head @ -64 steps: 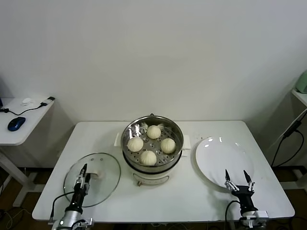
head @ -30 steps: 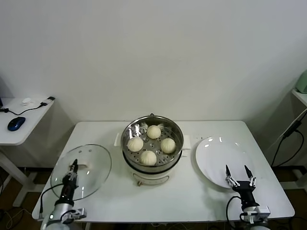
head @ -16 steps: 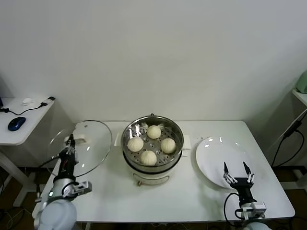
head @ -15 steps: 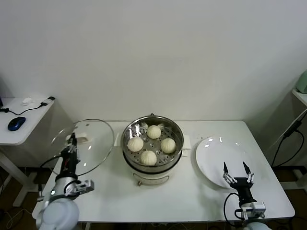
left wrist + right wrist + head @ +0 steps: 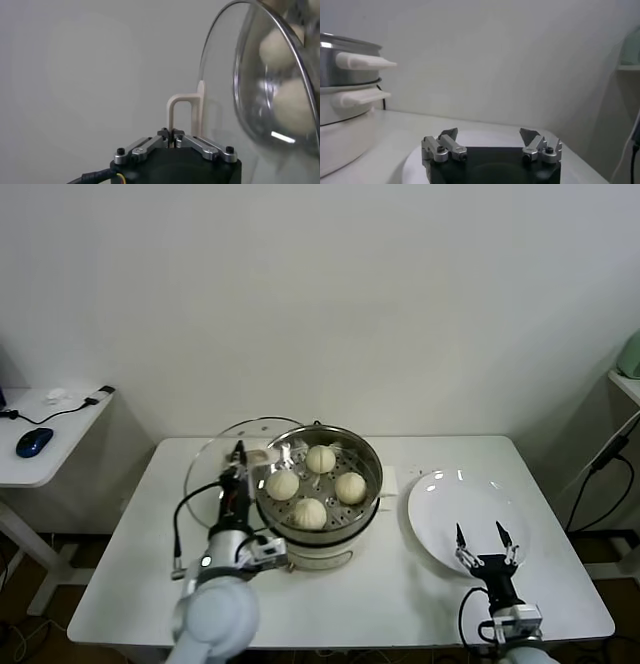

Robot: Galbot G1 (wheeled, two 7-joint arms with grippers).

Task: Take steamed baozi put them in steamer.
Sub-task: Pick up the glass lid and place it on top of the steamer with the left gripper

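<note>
Four steamed baozi [image 5: 316, 482] sit on the perforated tray inside the steamer [image 5: 318, 494], and the plate [image 5: 462, 519] to the steamer's right lies bare, so the loading looks finished and the step in hand appears to be covering the pot. The left gripper [image 5: 238, 456], clamped on the pale handle [image 5: 184, 111] of the glass lid [image 5: 243, 456], holds the lid tilted on edge just left of the steamer's rim, overlapping it from the head view. The next move likely calls for swinging the lid level, centring it over the rim and lowering it without clipping the side handle [image 5: 364, 61] or the buns. The right gripper [image 5: 482, 541] hovers with jaws spread and empty over the plate's near edge, well right of the steamer. The table [image 5: 400, 594] in front of the steamer offers room.
</note>
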